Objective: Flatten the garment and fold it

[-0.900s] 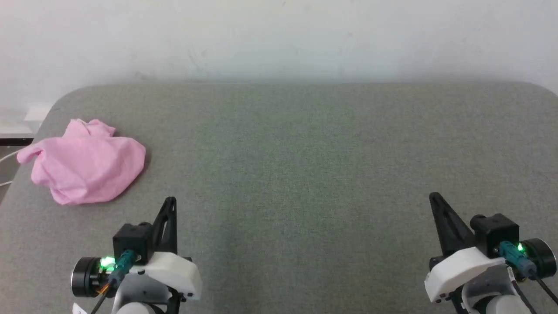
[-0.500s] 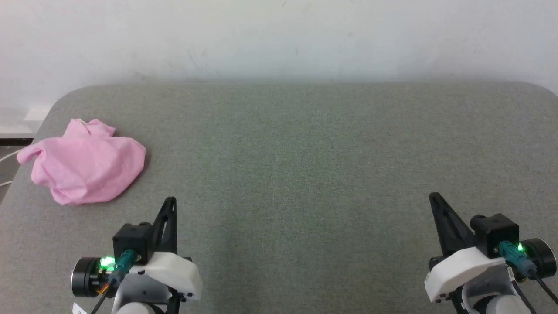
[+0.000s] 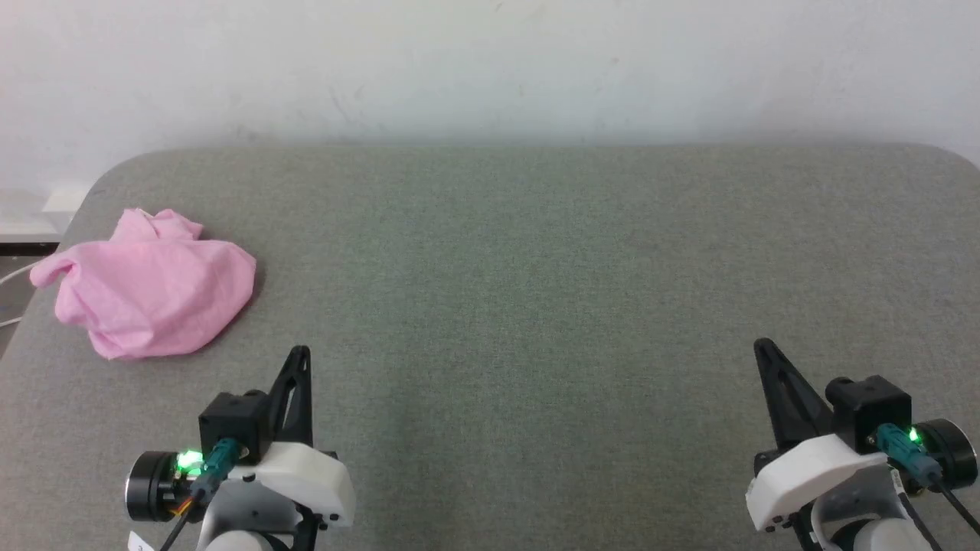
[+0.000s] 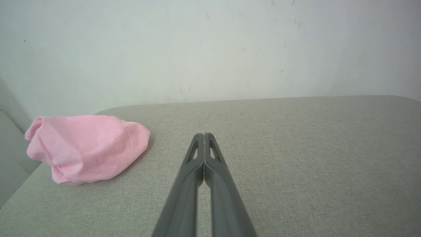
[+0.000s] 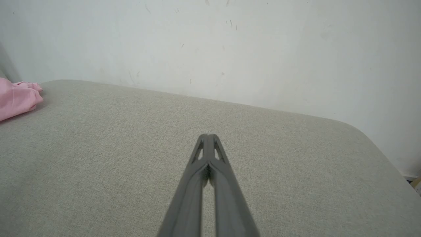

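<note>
While the crumpled pink garment (image 3: 153, 295) lies bunched on the grey surface (image 3: 536, 268), ahead and off to the left of the left fingers (image 3: 300, 358) and well apart from them, those fingers are clenched tip to tip; the right fingers (image 3: 766, 353), far to its right, are clenched too, pointing toward the pale wall (image 3: 490, 69).

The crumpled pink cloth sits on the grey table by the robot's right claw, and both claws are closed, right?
Not quite. The pink cloth lies crumpled on the grey table by the left gripper, far from the right gripper, as the head view shows. Both grippers are closed, as you said.
</note>
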